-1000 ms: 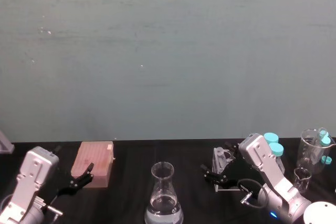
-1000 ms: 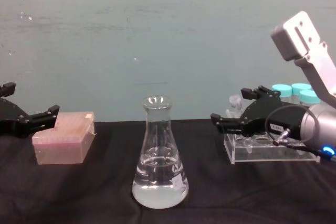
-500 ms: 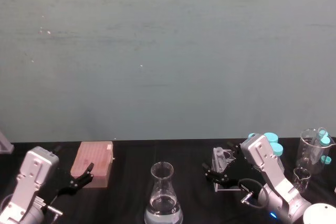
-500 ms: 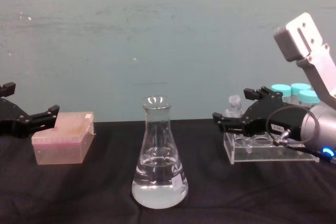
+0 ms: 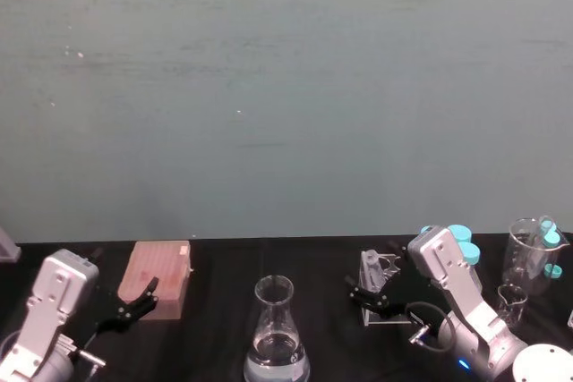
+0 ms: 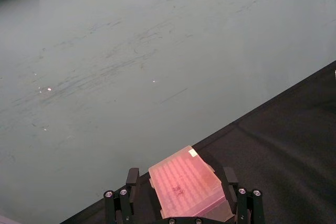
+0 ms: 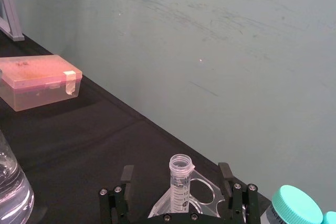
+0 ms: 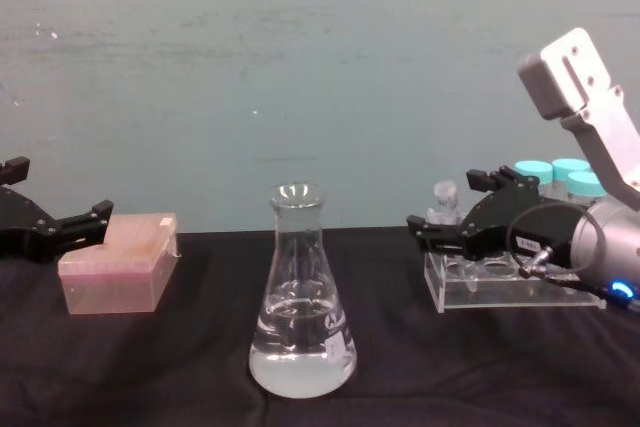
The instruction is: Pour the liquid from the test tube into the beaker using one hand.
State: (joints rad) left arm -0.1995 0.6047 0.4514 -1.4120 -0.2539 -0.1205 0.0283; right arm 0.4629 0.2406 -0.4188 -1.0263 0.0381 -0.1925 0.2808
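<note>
My right end effector (image 7: 176, 173) is spread wide, and the tube (image 7: 180, 181) stands upright midway between its fingers, clear of both. The tube sits in the near corner hole of the rack (image 8: 500, 285). In the head view, with the beaker (image 5: 274, 332) as the clock's centre, the rack and tube lie at about 2 o'clock, well apart from it. My left end effector (image 8: 58, 191) is parked at about 10 o'clock, also open, just beside a pink box (image 8: 118, 261).

By my reckoning the task is barely begun. I am lined up on the tube but have not gripped it, so nothing has been lifted or tipped. The beaker stands at 6 o'clock on the surface (image 8: 180, 367), upright, with clear liquid (image 8: 300, 365) already in its wide base. I cannot tell how much the tube itself holds.

What is left is nearly everything. I have to close on the tube below its rim and draw it straight up out of the rack. Then I carry it over toward 8 o'clock to the beaker's narrow neck and tilt it there with this one arm.
</note>
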